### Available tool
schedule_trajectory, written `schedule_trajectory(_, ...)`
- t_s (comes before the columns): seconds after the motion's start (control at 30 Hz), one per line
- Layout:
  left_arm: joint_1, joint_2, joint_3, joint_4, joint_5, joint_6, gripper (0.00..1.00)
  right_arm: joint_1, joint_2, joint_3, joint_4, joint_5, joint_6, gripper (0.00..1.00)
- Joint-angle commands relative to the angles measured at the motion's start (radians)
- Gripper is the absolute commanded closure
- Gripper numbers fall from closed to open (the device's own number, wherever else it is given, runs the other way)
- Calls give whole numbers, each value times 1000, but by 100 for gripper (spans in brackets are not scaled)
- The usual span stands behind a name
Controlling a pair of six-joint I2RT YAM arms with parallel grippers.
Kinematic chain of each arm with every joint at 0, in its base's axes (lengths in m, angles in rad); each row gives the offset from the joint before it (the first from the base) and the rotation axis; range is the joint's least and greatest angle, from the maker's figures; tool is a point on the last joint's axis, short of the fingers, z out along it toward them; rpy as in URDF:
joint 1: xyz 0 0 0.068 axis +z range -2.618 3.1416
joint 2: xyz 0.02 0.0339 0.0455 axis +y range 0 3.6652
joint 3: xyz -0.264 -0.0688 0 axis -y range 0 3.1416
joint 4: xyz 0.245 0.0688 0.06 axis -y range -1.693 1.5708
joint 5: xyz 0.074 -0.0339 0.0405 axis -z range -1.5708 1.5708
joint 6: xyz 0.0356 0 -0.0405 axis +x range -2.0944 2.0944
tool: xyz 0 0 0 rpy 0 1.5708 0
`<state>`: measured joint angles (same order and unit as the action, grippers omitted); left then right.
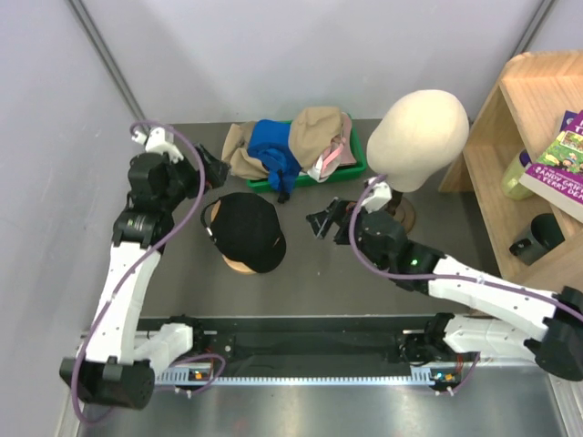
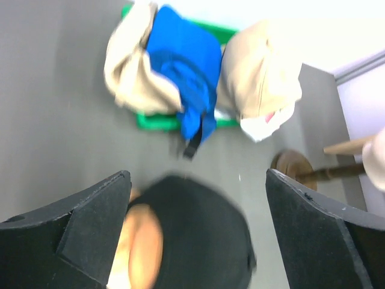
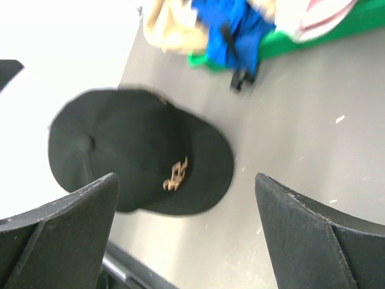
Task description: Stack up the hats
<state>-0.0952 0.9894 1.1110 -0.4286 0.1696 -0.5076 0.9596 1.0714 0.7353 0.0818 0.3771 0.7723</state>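
Black cap [image 1: 246, 232] rests on a tan-orange hat [image 1: 239, 265], ahead of the right gripper [image 1: 324, 221] and below the left gripper [image 1: 217, 171], touching neither. I see both sets of fingers spread wide and empty. Other hats [image 1: 291, 146] lie heaped in the green tray [image 1: 358, 157] beyond both.

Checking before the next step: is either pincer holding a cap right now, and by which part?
Nothing is held. The left pincer and the right pincer are both open and empty; the black cap sits free between them.
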Motion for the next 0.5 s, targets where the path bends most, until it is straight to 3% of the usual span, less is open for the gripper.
schedule_trajectory(0.0,-64,202,151,192,-20,66,4,-18,-85,114,-230,169,-31,6)
schedule_trajectory(0.2,-164,512,383,235,-82,167,4,-131,-96,177,-292,129,-7,6)
schedule_trajectory(0.47,-207,816,601,295,27,136,13,-288,-91,190,-264,51,30,6)
